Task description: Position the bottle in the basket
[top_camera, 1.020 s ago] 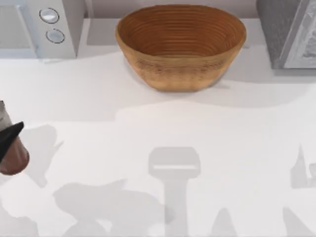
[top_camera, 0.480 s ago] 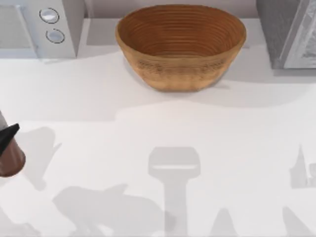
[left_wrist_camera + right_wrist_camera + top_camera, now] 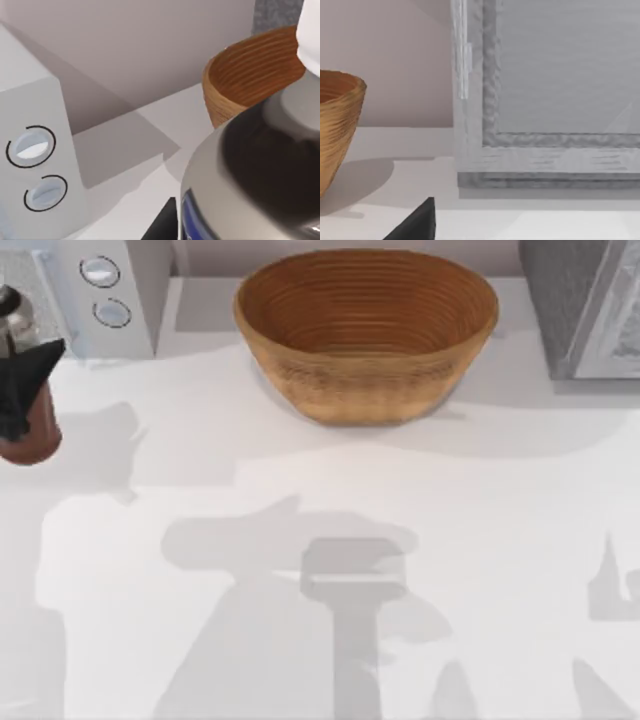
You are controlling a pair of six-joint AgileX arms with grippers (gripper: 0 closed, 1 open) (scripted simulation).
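- While the bottle (image 3: pixel 22 390) is held at the far left edge of the top view, one such bottle is counted, with its reddish-brown lower part and grey-silver label seen.
- It is clenched by the left tool (image 3: pixel 25 380), whose black finger is seen across the bottle's body.
- One basket (image 3: pixel 366 332) is counted, standing on the white counter (image 3: pixel 400 540) at the back centre, well apart from the bottle.
- Nothing is seen inside the basket apart from its ribbed rings.
- One white appliance (image 3: pixel 90 295) with two round dials is seen at the back left, just behind the bottle.
- One grey textured box (image 3: pixel 580 305) is seen at the back right.
- From the left wrist view, the bottle is seen close up with the basket beyond it.
- From the right wrist view, a black tip of the right tool (image 3: pixel 417 222) is seen near the grey box; whether it is released or clenched cannot be told.
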